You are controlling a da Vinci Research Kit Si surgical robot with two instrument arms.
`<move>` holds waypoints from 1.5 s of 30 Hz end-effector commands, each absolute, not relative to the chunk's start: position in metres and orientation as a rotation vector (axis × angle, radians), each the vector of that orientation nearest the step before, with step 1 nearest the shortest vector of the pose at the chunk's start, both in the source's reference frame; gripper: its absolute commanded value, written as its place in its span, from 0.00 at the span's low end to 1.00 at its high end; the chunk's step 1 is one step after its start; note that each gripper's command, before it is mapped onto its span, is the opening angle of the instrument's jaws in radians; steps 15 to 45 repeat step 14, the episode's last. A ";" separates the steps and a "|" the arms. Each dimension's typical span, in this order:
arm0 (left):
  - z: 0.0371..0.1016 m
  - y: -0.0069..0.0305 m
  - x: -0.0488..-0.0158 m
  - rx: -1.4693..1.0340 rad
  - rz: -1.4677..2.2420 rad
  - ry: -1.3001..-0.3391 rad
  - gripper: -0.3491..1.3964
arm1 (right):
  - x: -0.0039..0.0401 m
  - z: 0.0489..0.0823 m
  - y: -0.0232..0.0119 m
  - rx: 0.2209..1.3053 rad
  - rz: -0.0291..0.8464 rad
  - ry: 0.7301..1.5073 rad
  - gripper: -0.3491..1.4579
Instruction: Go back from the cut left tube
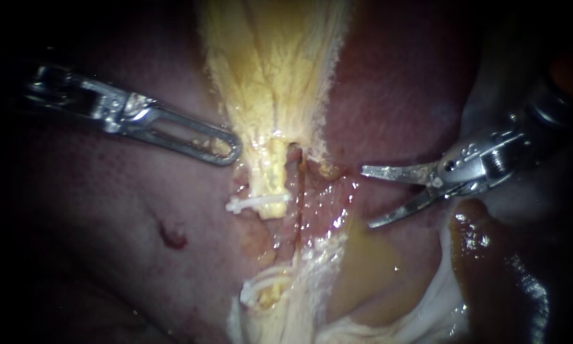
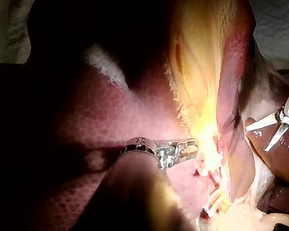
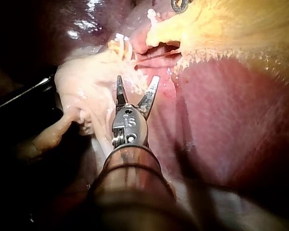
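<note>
Clearly the left tube (image 1: pixel 271 181) is parted. Its upper stump hangs from the gallbladder (image 1: pixel 267 64) with a white clip (image 1: pixel 254 204) across its end. The lower stump (image 1: pixel 267 294) lies well apart, toward the liver's near edge, with more white clips across it.

The right instrument (image 1: pixel 368 197) is off to the side over the liver (image 1: pixel 108 223). Its two blades are spread wide, hold nothing and are clear of both stumps. I judge the retreat under way but not finished.

The left instrument (image 1: pixel 225 150) looks closed on the gallbladder's edge, with yellow tissue showing through its window, and it keeps that edge pulled aside.

Next, I think, the right instrument should draw back along its own shaft, lifted off the liver. Its open points should stay away from the thin red right tube (image 1: pixel 301 191), which lies uncut just beside the stump.
</note>
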State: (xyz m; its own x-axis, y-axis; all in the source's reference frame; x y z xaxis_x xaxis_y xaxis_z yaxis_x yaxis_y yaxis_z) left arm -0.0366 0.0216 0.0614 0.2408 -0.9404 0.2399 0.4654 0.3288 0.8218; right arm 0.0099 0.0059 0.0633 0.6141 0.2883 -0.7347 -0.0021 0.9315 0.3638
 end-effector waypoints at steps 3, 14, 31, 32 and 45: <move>0.0616 0.0214 -0.0371 0.698 -1.071 -0.830 0.00 | 0.0099 0.0634 0.0059 0.344 0.172 0.898 0.99; 0.0617 0.0214 -0.0369 0.698 -1.069 -0.827 0.00 | 0.0103 0.0635 0.0060 0.362 0.166 0.905 0.99; 0.0617 0.0214 -0.0369 0.698 -1.069 -0.827 0.00 | 0.0103 0.0635 0.0060 0.362 0.166 0.905 0.99; 0.0617 0.0214 -0.0369 0.698 -1.069 -0.827 0.00 | 0.0103 0.0635 0.0060 0.362 0.166 0.905 0.99; 0.0617 0.0214 -0.0369 0.698 -1.069 -0.827 0.00 | 0.0103 0.0635 0.0060 0.362 0.166 0.905 0.99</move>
